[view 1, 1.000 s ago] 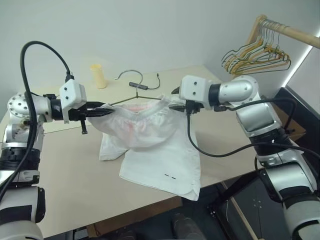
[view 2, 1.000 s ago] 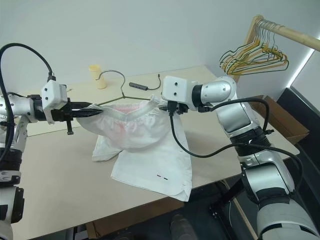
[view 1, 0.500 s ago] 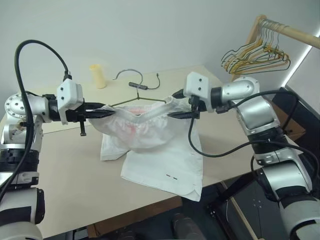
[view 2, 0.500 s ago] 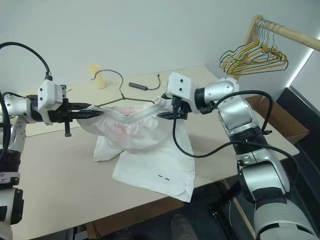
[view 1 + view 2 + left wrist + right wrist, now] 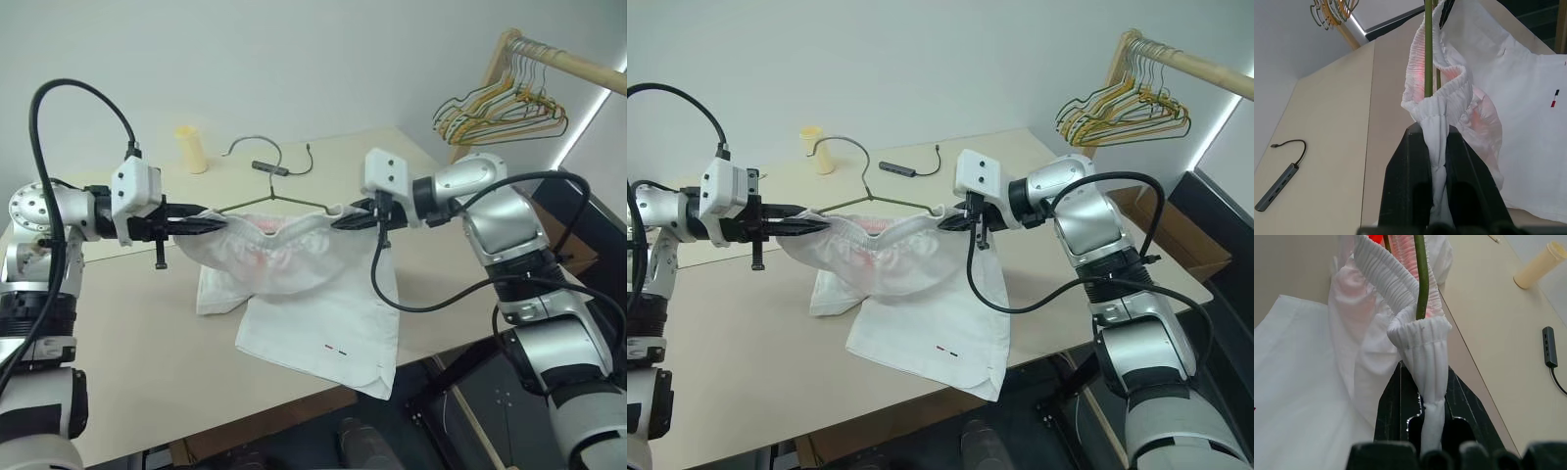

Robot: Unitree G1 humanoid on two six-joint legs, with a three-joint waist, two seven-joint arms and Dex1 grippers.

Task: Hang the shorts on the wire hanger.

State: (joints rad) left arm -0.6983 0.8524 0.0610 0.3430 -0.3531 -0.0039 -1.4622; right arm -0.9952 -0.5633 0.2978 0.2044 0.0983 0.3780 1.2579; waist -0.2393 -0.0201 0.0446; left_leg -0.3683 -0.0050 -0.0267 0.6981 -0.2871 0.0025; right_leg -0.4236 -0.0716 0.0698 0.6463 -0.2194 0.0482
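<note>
Shorts [image 5: 294, 284], wrist views reveal waistband pinched

wire hanger [image 5: 284, 199]: we see its hook and sloping arms; its bottom bar mostly runs inside the waistband, out of sight.
shorts [image 5: 313, 313]: the stretched waistband screens the upper part of the cloth from us.
left tool [image 5: 1439, 161]: its fingertips are buried in bunched waistband.
right tool [image 5: 1425, 396]: its finger ends are likewise covered by gathered cloth.
table [image 5: 147, 362]: we lose its near edge at the frame's bottom.
</note>
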